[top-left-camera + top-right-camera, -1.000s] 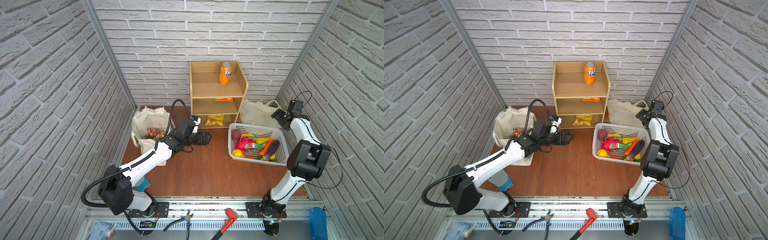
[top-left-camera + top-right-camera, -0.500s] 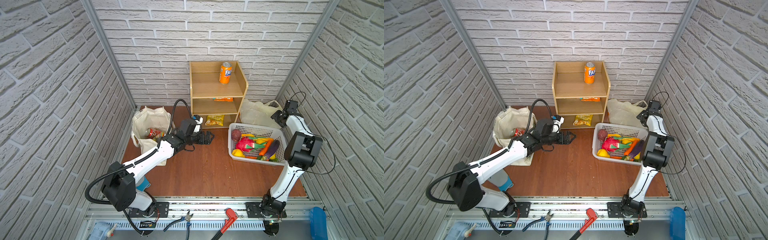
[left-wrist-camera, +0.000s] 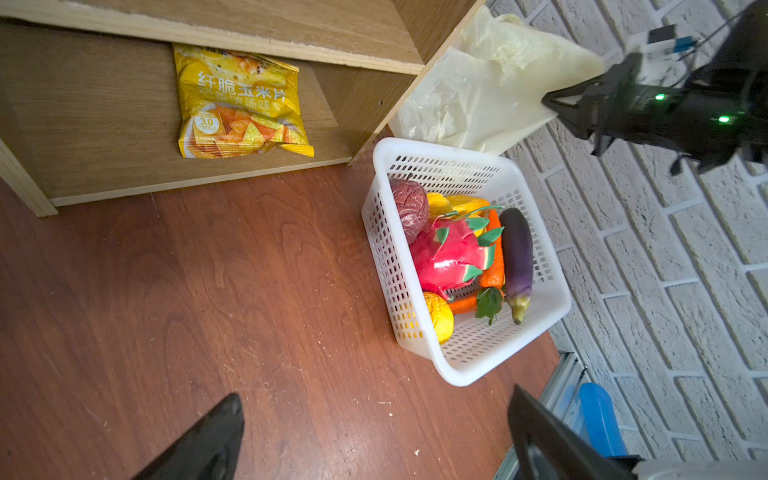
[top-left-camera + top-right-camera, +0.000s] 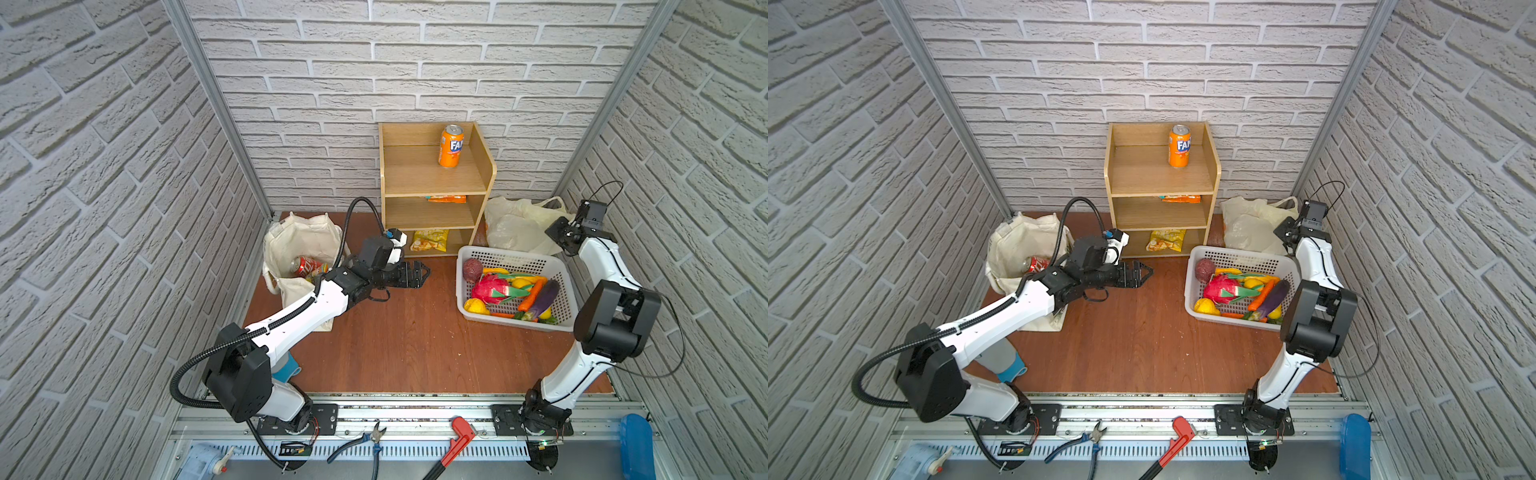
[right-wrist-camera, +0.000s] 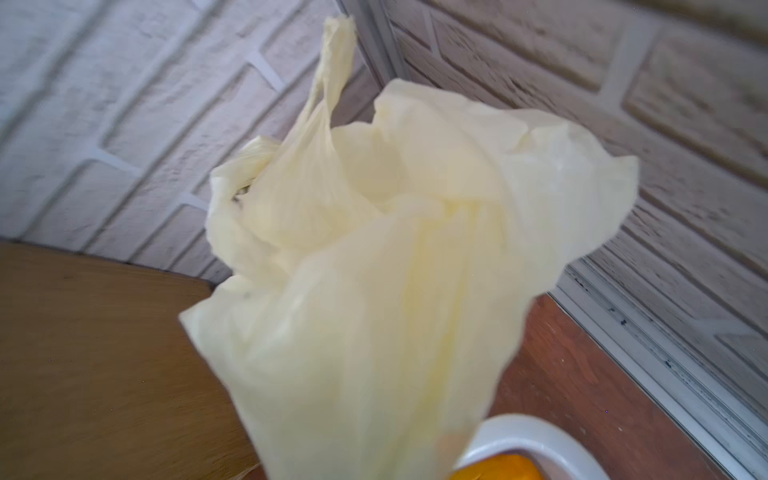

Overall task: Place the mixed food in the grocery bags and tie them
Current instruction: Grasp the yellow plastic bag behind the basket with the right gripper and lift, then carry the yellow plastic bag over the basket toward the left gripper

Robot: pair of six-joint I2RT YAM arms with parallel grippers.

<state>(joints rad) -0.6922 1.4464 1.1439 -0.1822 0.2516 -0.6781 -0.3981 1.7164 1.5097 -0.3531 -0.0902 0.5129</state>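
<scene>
Plastic bag [image 4: 513, 226], thin, crinkly, pale-yellow, within clenched right tool [image 3: 550, 102]; left tool [image 4: 420, 274] released.

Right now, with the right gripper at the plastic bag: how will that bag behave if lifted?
Probably floppy: the plastic bag is thin, wrinkled and slumped, so it should drape from the right gripper rather than hold shape. Likely very light: no bulge of contents shows. Its mouth may collapse shut when pulled.

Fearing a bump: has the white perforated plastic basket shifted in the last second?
No. The white perforated plastic basket sits equally near the wooden shelf unit.
</scene>
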